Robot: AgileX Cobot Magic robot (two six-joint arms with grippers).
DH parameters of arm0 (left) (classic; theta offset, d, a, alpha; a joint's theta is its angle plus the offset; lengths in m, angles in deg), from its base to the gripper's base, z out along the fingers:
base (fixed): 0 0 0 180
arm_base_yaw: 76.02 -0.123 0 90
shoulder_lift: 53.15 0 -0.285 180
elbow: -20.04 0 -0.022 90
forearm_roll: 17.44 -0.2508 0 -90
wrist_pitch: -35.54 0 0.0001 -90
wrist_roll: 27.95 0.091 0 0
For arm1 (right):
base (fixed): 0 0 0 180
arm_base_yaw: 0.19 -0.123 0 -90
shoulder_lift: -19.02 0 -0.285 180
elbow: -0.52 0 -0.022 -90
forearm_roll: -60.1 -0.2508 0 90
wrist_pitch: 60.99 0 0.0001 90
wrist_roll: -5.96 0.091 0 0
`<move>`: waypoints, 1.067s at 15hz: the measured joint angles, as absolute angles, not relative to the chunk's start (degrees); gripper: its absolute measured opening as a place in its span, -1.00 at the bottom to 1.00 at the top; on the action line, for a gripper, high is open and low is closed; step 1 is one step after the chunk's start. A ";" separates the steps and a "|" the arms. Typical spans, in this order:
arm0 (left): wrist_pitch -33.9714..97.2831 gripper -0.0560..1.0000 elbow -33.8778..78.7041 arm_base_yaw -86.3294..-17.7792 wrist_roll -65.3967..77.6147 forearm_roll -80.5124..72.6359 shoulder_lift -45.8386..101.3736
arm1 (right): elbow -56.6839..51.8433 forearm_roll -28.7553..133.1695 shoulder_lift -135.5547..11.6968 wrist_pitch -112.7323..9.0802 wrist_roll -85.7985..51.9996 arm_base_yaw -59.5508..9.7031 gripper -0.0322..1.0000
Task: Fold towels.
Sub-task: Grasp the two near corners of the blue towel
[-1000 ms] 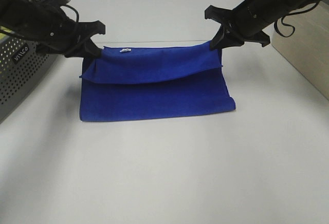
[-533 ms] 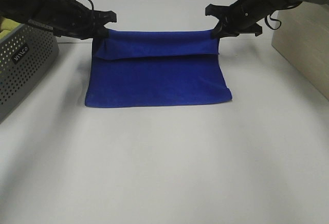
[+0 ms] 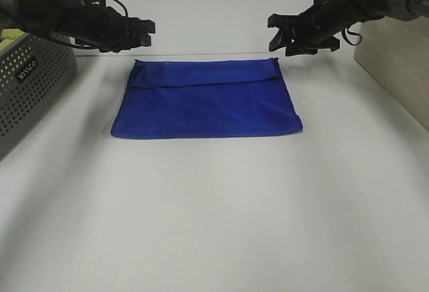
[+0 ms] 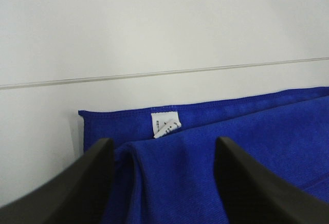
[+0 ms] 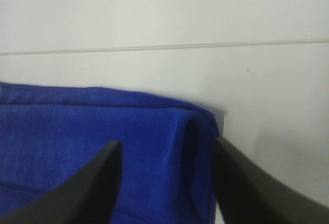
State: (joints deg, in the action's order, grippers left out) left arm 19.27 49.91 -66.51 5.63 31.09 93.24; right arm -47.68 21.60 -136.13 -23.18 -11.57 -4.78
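— So, from the left: what's the left gripper (image 3: 149, 34) doing?

— Hanging just above the towel's (image 3: 208, 101) far left corner, jaws wide, nothing in them. In the wrist view both fingers (image 4: 92, 183) stand clear of the cloth.

— And the towel itself?

— Flat on the table (image 3: 214, 225), mid-scene, folded over with a narrow flap along the far edge. Its white tag (image 4: 165, 125) shows at that far left corner.

— The right gripper (image 3: 275, 32)?

— Same on its side: jaws spread, empty, just above the far right corner.

— Why sit like that?

— My guess is that each arm is minding one corner, so a fold lands square. With both open and the cloth lying by itself, I'd judge this fold laid and another likely due.

— Any containers?

— A grey perforated basket (image 3: 33, 71) at the far left, well apart from the towel. Something yellow-green (image 3: 8, 35) peeks over its rim; the rest of its inside is hidden. At the far right is a tan box (image 3: 395, 71), and I can't tell what's in it.
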 joint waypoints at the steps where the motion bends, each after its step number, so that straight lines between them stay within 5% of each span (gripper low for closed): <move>1: 18.92 0.33 49.91 -66.51 5.63 30.29 93.24 | -47.68 21.83 -136.13 -21.46 -11.57 -4.66 0.21; 5: 7.46 0.42 49.91 -66.56 4.94 21.07 91.81 | -47.68 26.35 -134.64 -6.16 -10.88 -4.66 0.36; 10: -6.57 0.42 49.63 -66.56 -13.17 11.61 90.54 | -47.68 29.16 -133.72 5.59 -4.01 -3.86 0.36; 16: -0.16 0.42 31.63 -66.56 -17.69 9.61 81.72 | -44.41 29.79 -130.57 8.16 -2.75 -3.40 0.36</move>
State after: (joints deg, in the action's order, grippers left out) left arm -0.16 31.63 -66.56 -17.69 9.61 81.72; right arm -44.41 29.79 -130.57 8.16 -2.75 -3.40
